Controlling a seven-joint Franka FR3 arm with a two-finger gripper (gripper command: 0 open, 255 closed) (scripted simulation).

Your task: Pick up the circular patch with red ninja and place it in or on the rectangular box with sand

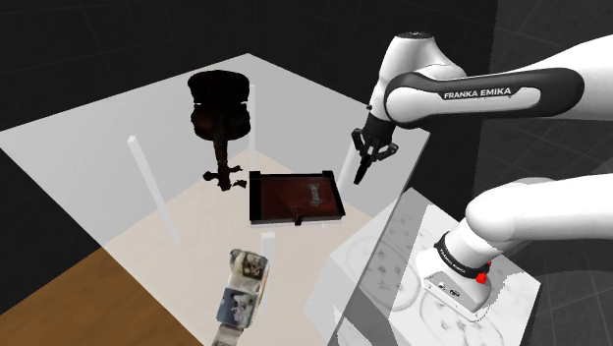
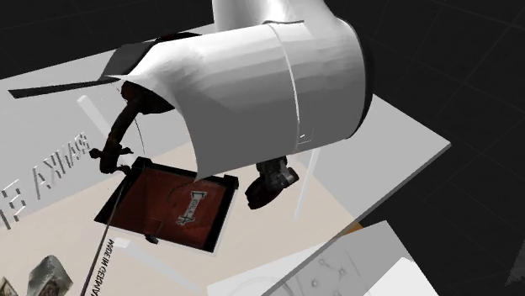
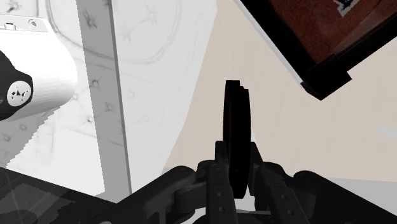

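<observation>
Gripper: all-black two-finger gripper [image 3: 235, 88], nearest my wrist camera. Its fingers are closed on a thin dark disc held edge-on, which juts past the tips as one narrow upright blade, hanging above the pale beige table top [image 3: 286, 140] without touching it.
Patch: circular patch with red ninja. I cannot place it for certain. My judgement is that it is that disc, seen edge-on, but no red confirms this.
Box: black-walled rectangular box with a flat reddish-brown sand bed [image 1: 280, 197]. It lies flat on the table, with a small whitish elongated piece [image 2: 192, 204] resting on the sand.
Key relation: in the shoulder view the box is near the gripper, to its left and lower. The gripper hangs outside the box's right-hand wall, not over the sand. From the wrist, one black corner of the box sits just beyond the fingertips, off to one side. The box's long axis runs roughly across the shoulder view.
Next move, as I judge it: carry toward the shoulder view's left until the tips are over the sand, then lower and release. The wall is what I must clear.
Further out: dark brown violin-shaped object [image 1: 221, 108] beyond the box, its neck pointing toward it. Pale printed cartons [image 1: 246, 285] sit nearer the shoulder camera, and the white patterned stand [image 1: 393, 275] is at lower right.
</observation>
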